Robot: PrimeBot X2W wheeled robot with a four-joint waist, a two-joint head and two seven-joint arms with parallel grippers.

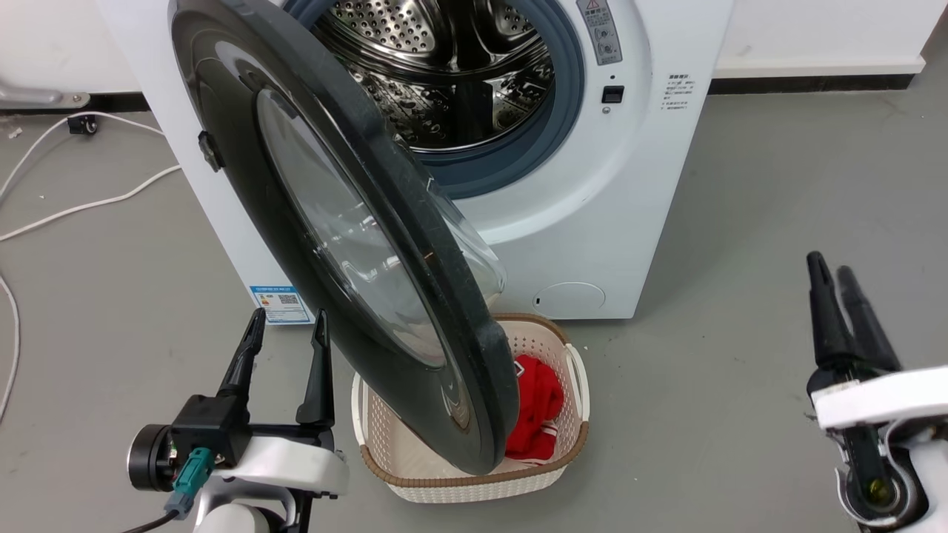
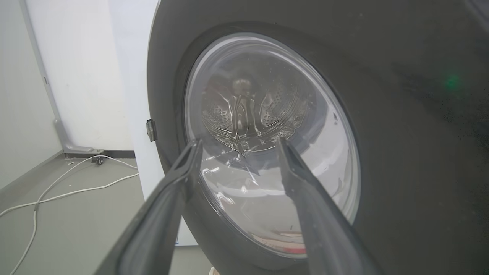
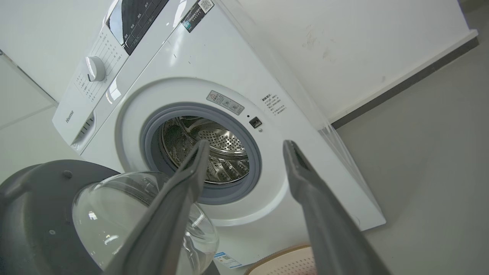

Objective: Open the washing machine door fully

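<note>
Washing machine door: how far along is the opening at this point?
Done: the washing machine door is unlatched and swung well off the exposed drum. In hand: the open left hand sits at the door's outer face, holding nothing; contact is unclear. The right hand is open, off to the side. Left: the door hangs over the laundry basket, probably short of fully open.

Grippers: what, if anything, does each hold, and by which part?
Nothing: left gripper open before the washing machine door, right gripper open, well clear.
</note>
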